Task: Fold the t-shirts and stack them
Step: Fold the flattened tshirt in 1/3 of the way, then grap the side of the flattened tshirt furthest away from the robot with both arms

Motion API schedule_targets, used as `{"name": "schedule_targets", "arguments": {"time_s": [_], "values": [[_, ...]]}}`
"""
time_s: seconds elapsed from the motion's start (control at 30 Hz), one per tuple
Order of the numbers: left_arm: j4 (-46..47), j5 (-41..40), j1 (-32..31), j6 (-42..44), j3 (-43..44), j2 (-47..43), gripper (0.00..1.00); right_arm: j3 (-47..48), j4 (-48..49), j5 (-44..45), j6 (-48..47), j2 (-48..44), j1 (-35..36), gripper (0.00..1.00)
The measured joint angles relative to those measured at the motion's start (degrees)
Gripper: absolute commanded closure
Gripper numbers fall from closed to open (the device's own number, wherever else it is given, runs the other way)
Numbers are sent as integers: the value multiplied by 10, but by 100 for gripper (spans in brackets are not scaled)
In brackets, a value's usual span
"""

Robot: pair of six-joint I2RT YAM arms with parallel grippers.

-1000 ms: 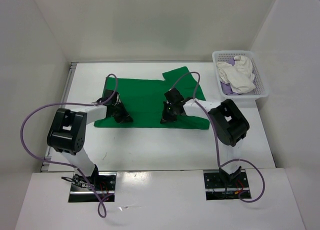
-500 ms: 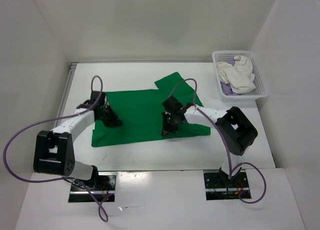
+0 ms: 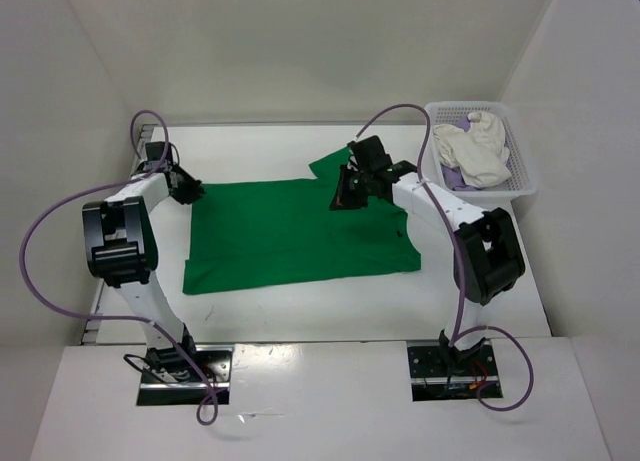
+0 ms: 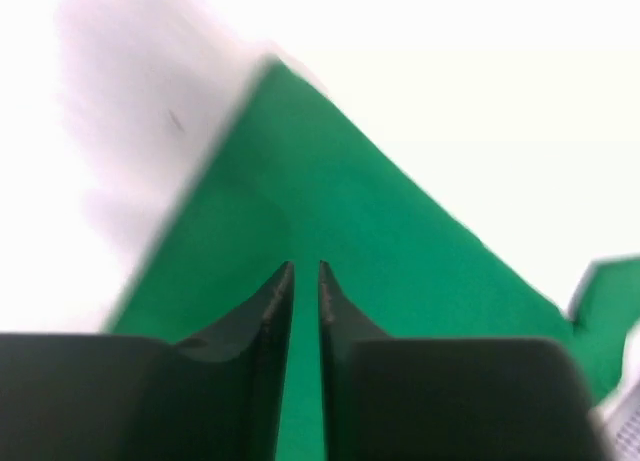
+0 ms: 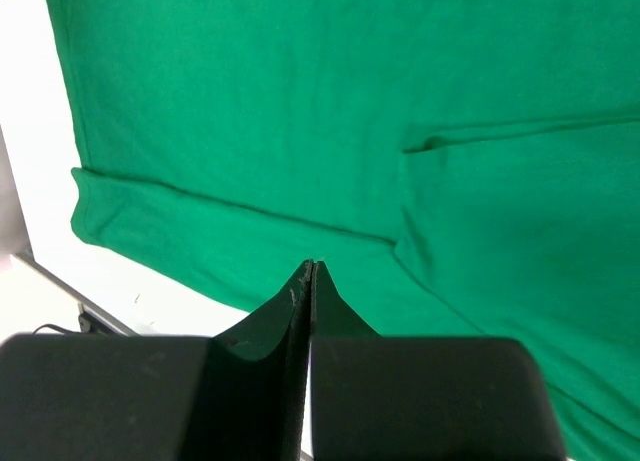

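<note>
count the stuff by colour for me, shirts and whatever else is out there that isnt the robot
green t-shirt: 1
white t-shirt: 1
lavender t-shirt: 1
white basket: 1
total: 4

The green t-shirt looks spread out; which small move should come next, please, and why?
Probably open the right claw and lower it onto the far sleeve of the green t-shirt to fold it in: the shirt lies flat, and that claw hovers shut, seemingly empty.
</note>
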Motion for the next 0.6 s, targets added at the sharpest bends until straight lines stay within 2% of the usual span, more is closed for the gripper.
{"name": "schedule_targets", "arguments": {"time_s": [0.13,0.27,0.37,0.43,0.6], "values": [[2,-37,8,-2,28,40,54,0,0,-16,-9,0,-18,100],[3,-63,14,-2,79,77,52,0,0,-29,-17,4,-24,100],[4,-77,15,-1,107,100,53,0,1,-38,-18,8,-24,100],[4,-81,15,1,121,113,60,-3,1,-42,-19,9,-24,100],[0,-82,15,3,133,137,60,-4,3,-45,-19,11,-27,100]]}}
